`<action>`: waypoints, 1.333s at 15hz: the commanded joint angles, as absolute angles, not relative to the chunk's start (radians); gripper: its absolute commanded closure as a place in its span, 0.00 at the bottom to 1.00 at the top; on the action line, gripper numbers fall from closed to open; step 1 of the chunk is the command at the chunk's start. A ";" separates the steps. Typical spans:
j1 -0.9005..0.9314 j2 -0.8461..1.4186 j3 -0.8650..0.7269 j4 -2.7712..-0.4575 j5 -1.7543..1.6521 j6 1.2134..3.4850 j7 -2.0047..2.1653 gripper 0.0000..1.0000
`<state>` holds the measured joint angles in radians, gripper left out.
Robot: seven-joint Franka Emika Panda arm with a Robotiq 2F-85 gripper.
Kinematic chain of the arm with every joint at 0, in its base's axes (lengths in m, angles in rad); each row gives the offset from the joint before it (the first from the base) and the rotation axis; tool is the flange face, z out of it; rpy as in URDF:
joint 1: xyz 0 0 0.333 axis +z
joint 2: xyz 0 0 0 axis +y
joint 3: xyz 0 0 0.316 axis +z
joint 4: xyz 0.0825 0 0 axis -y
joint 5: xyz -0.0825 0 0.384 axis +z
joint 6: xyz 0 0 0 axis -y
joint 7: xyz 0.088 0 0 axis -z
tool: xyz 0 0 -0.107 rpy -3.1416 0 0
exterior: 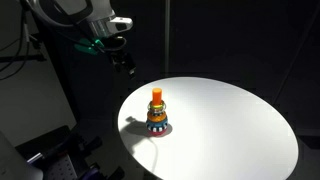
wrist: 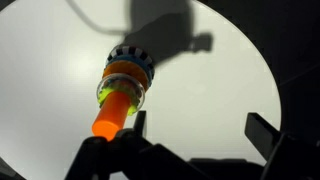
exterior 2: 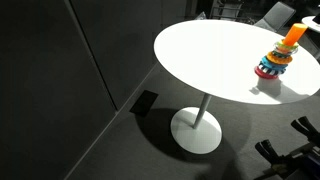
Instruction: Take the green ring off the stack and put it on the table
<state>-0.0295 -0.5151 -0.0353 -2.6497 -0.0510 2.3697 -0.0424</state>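
The stack (exterior: 157, 113) stands on the round white table (exterior: 240, 130), near its edge; it also shows in an exterior view (exterior 2: 277, 57). It has a red base ring, coloured rings and an orange peg on top. In the wrist view the stack (wrist: 124, 82) is seen from above, and the green ring (wrist: 104, 96) shows as a yellow-green edge just under the orange peg. My gripper (exterior: 124, 63) hangs in the air over the table near its edge, above and to the side of the stack. Its fingers (wrist: 198, 130) are spread wide and hold nothing.
The table (exterior 2: 215, 60) stands on a single white pedestal foot (exterior 2: 196, 130) on a dark floor. Dark equipment (exterior: 45, 140) stands beside the table near the arm base. Dark walls surround the scene.
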 commanded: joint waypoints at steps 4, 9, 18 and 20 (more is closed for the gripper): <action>-0.031 -0.516 -0.034 -2.648 -0.050 2.367 -0.043 0.00; -0.060 -0.465 -0.025 -2.628 -0.068 2.377 0.008 0.00; -0.165 -0.325 0.024 -2.648 -0.186 2.571 0.227 0.00; -0.196 -0.287 0.042 -2.643 -0.248 2.615 0.303 0.00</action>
